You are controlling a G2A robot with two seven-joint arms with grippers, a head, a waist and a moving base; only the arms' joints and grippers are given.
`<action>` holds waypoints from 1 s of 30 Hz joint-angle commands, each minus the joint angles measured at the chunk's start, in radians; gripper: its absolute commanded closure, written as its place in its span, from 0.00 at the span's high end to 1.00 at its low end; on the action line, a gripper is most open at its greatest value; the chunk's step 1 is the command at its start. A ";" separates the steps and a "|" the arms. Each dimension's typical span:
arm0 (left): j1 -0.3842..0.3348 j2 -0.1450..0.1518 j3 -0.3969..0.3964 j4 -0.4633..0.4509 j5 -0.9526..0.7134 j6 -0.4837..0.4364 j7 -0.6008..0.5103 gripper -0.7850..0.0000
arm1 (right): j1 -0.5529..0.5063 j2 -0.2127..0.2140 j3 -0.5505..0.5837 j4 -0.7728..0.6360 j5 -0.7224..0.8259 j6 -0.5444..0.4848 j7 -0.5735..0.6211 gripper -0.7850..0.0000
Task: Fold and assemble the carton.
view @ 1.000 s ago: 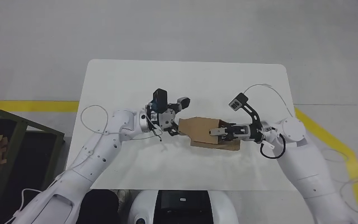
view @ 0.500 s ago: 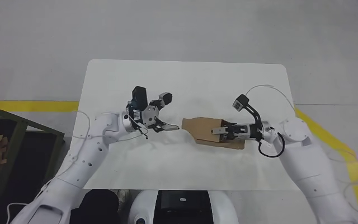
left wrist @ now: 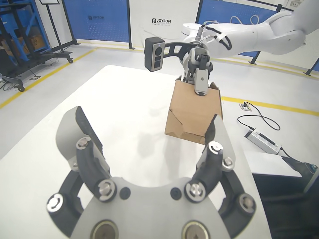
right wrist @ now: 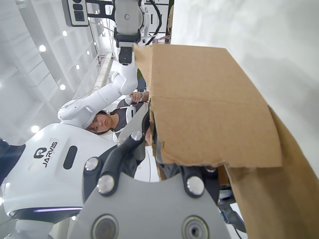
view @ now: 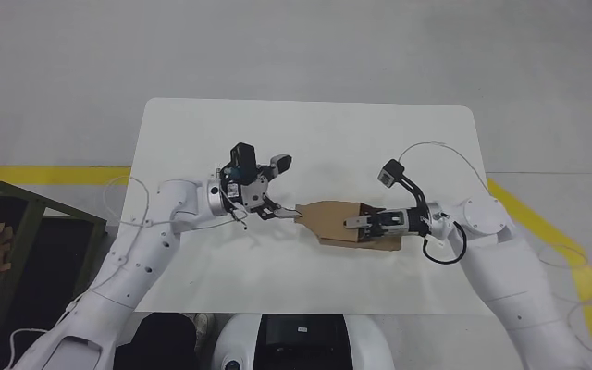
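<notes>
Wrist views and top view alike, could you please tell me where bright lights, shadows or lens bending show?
Right wrist view: round ceiling lights glare; left wrist view: the black railing bows from the wide lens, and a faint shadow lies on the white table beside the carton; top view: even light, no glare on the table.

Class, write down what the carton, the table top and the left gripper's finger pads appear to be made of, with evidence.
Carton: brown cardboard, matt; creases and ragged torn edges.
Table top: white, smooth, faintly glossy, perhaps laminate; soft shadows lie on it.
Left gripper pads: black, ribbed, probably rubber, on silvery metal fingers.
</notes>
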 commanded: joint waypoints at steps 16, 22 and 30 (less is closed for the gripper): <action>-0.009 -0.018 0.024 0.042 -0.030 -0.007 -0.022 1.00 | -0.003 -0.004 -0.013 -0.034 0.078 -0.011 0.017 0.00; -0.012 -0.021 0.025 0.050 -0.051 -0.007 -0.016 1.00 | 0.000 -0.005 -0.017 -0.030 0.087 -0.014 0.016 0.00; 0.009 -0.024 0.008 0.061 -0.099 -0.007 0.006 1.00 | -0.004 -0.007 -0.017 -0.035 0.129 -0.021 0.023 0.00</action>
